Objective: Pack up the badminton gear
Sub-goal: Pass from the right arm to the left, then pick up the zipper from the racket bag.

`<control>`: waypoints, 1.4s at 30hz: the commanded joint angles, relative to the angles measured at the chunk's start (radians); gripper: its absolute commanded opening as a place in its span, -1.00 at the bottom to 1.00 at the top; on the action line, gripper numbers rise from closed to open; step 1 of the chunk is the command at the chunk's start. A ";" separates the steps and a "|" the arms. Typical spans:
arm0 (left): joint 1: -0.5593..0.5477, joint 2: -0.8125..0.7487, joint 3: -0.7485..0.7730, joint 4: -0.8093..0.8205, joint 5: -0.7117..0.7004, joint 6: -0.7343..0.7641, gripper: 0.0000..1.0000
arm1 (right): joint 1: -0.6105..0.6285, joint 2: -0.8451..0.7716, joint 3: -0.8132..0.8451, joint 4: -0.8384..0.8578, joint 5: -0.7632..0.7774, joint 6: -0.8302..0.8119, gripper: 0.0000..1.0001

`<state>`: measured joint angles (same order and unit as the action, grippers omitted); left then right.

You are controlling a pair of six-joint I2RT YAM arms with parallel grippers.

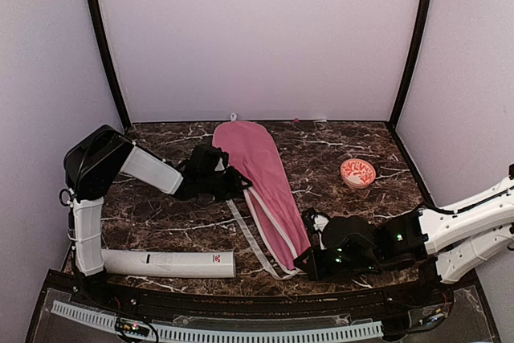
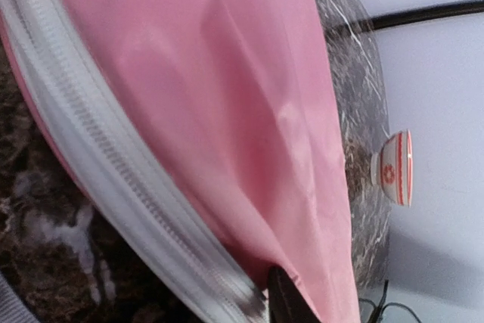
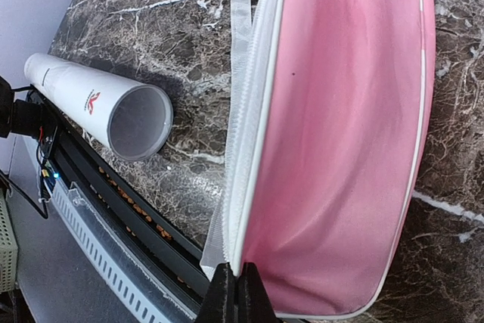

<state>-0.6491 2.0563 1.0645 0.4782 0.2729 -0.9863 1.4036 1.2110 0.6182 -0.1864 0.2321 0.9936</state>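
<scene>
The long pink bag (image 1: 263, 173) lies flat down the middle of the table, its white zipper band (image 2: 106, 156) hanging loose along its left edge. My left gripper (image 1: 238, 183) is at that left edge, about halfway along. In the left wrist view only one dark finger (image 2: 283, 302) shows, pressed into the pink cloth beside the zipper. My right gripper (image 3: 237, 281) is shut on the white piping at the bag's near end (image 1: 299, 261). The white red-logo tube (image 1: 169, 263) lies on its side at the front left, its open mouth (image 3: 140, 122) facing the bag.
A small red-and-white bowl (image 1: 357, 173) stands to the right of the bag, also seen in the left wrist view (image 2: 395, 168). The dark marble table (image 1: 161, 214) ends at a black front rail (image 3: 113, 187). Pale walls close the sides and back.
</scene>
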 commanded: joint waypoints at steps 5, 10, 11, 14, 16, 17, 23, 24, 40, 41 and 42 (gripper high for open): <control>-0.002 -0.071 0.153 -0.116 0.016 0.100 -1.00 | -0.008 0.010 0.071 0.052 0.023 -0.026 -0.94; -0.002 -0.114 0.360 -0.444 0.026 0.282 -1.00 | -0.013 -0.024 0.119 -0.011 0.072 -0.042 -0.14; -0.003 -0.113 0.409 -0.514 0.026 0.314 -1.00 | -0.017 -0.035 0.126 -0.028 0.087 -0.037 0.02; -0.003 -0.119 0.511 -0.665 0.032 0.391 -1.00 | -0.039 -0.061 0.135 -0.069 0.119 -0.025 0.34; -0.003 -0.120 0.574 -0.756 0.031 0.449 -1.00 | -0.047 -0.072 0.147 -0.095 0.153 -0.021 0.47; -0.003 -0.123 0.602 -0.792 0.042 0.478 -1.00 | -0.051 -0.077 0.153 -0.101 0.165 -0.024 0.53; -0.003 -0.125 0.837 -1.048 0.151 0.739 -1.00 | -0.119 -0.106 0.158 -0.091 0.170 -0.039 0.72; -0.004 -0.125 0.882 -1.102 0.141 0.786 -1.00 | -0.138 -0.113 0.153 -0.089 0.167 -0.044 0.72; -0.084 -0.181 1.032 -1.359 0.097 1.086 -1.00 | -0.570 -0.188 0.316 -0.122 -0.041 -0.312 0.75; -0.102 -0.184 1.021 -1.347 0.103 1.074 -1.00 | -0.588 -0.180 0.341 -0.144 -0.047 -0.331 0.69; -0.114 -0.186 1.009 -1.334 0.111 1.058 -1.00 | -0.599 -0.174 0.366 -0.166 -0.048 -0.342 0.62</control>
<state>-0.6945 1.9610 2.1021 -0.8959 0.3206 0.0578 0.8467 1.0237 0.8810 -0.3073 0.2283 0.7525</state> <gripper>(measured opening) 0.020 0.855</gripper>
